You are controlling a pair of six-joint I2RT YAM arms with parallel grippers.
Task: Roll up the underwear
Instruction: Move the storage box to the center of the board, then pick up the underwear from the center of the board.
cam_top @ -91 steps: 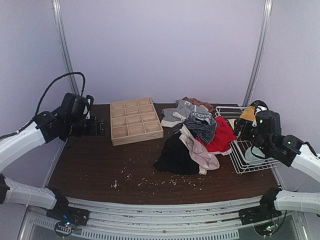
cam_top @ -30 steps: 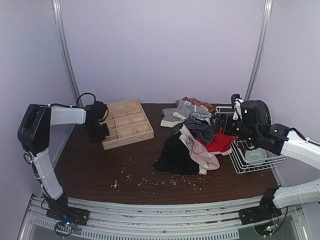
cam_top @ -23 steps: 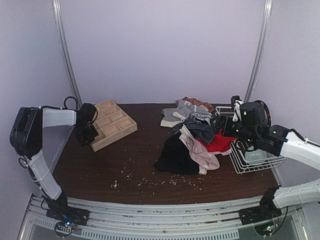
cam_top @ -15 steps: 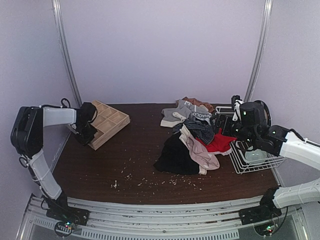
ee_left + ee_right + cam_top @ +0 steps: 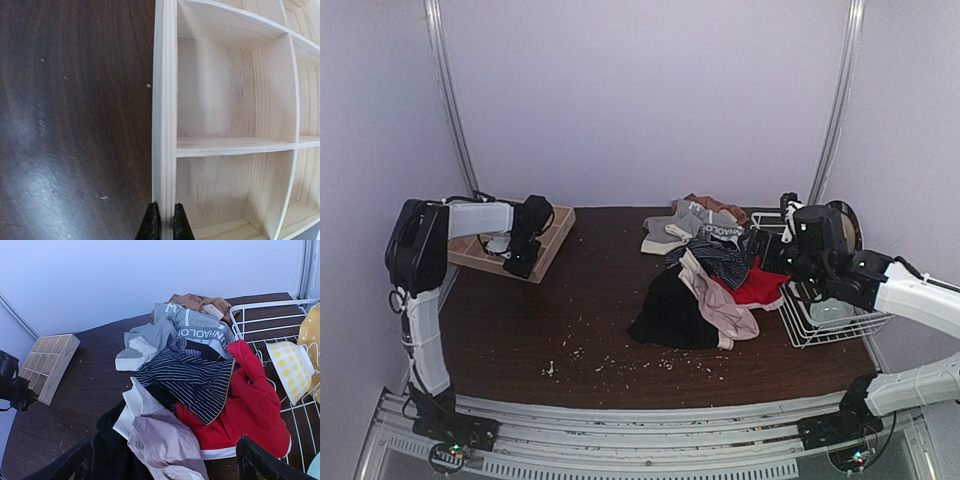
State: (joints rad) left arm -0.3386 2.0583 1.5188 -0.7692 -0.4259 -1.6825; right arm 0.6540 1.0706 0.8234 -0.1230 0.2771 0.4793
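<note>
Since three seconds ago the wooden tray (image 5: 556,228) has moved from the middle of the table (image 5: 570,340) to the far left corner, where it now lies turned at an angle. The left gripper (image 5: 162,221) is clenched on the outer wall of this tray; in the left wrist view its two dark fingers pinch the thin wooden wall from both sides. The right arm has come a little nearer to the clothes.

The right gripper (image 5: 167,461) is released, with its jaws spread wide, and it hangs above the near side of the underwear (image 5: 710,275) and holds nothing. The underwear lies in one loose pile on the right half of the table. A red pair (image 5: 250,410) is at the right, touching the white wire basket (image 5: 800,322). A striped pair (image 5: 195,377) lies partly over the red one, a pink-beige pair (image 5: 165,440) and a black pair (image 5: 670,310) are at the front, and grey pairs (image 5: 150,337) are at the back. A yellow patterned bowl (image 5: 287,367) sits in the basket.
</note>
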